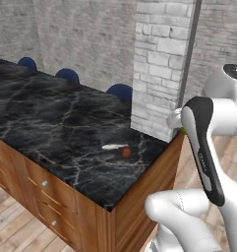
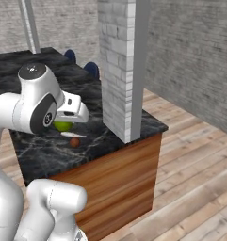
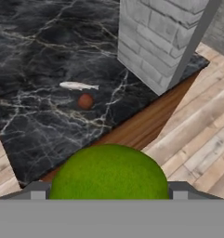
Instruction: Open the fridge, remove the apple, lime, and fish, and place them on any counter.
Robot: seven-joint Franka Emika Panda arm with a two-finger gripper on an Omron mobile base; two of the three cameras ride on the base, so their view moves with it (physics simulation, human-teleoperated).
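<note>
carrying the lime (image 3: 108, 172) toward the counter (image 1: 51, 123), two of three items already down.

the gripper (image 3: 108, 197) is clamped on the lime at the bottom centre of the hand view; in the right base view the fruit peeks out as a green patch at centre left, under the white hand. the fish (image 3: 78, 85) and the apple (image 3: 85, 101) lie close together on the black marble, left of centre in the hand view, just short of the brick pillar (image 3: 155, 42). only setting the lime down seems left. the finger tips are mostly hidden behind the fruit, and the lime is probably above the counter's near edge, though its height is hard to judge.
</note>
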